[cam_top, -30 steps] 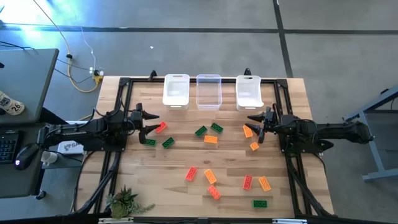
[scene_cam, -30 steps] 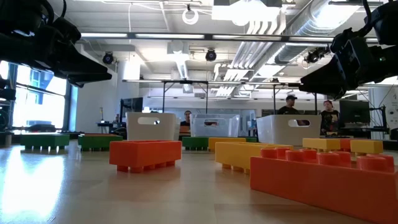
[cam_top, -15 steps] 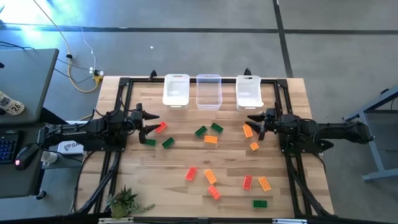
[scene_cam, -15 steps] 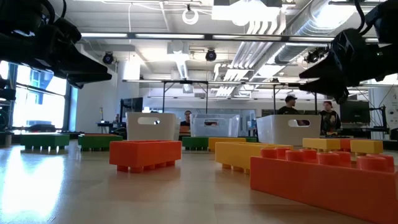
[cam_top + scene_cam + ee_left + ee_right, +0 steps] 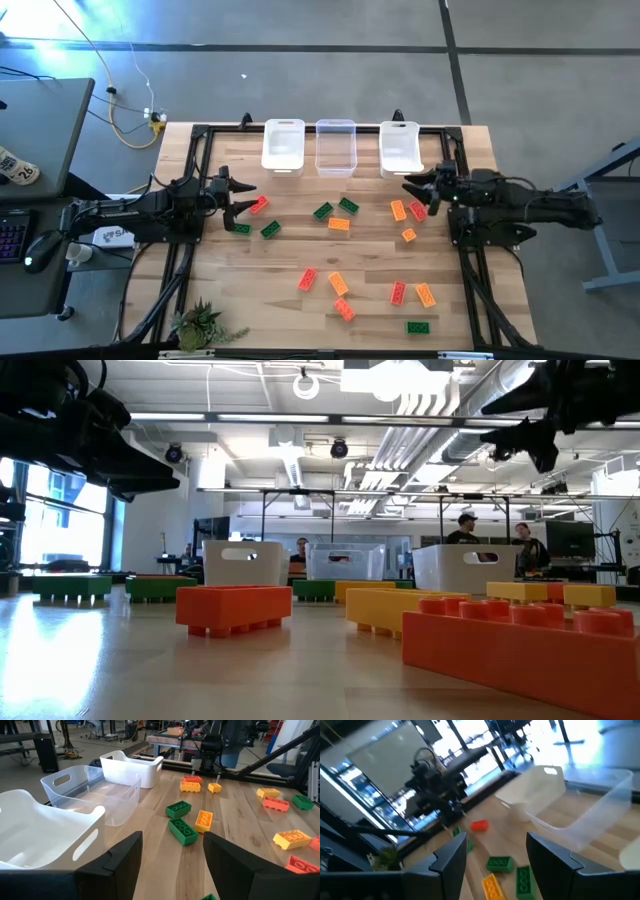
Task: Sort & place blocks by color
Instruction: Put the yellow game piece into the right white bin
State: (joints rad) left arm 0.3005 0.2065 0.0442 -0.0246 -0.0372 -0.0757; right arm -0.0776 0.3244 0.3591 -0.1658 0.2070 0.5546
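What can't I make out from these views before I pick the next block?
- Bins' contents: the low view shows only the walls of the three bins.
- Red block by the right gripper: partly covered by a finger in the high view.
- Blocks under the left gripper: cut off by the left wrist view's bottom edge.

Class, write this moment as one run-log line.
left gripper: open, idle by red block | right gripper: open, empty, raised near right bin | bins: no blocks visible
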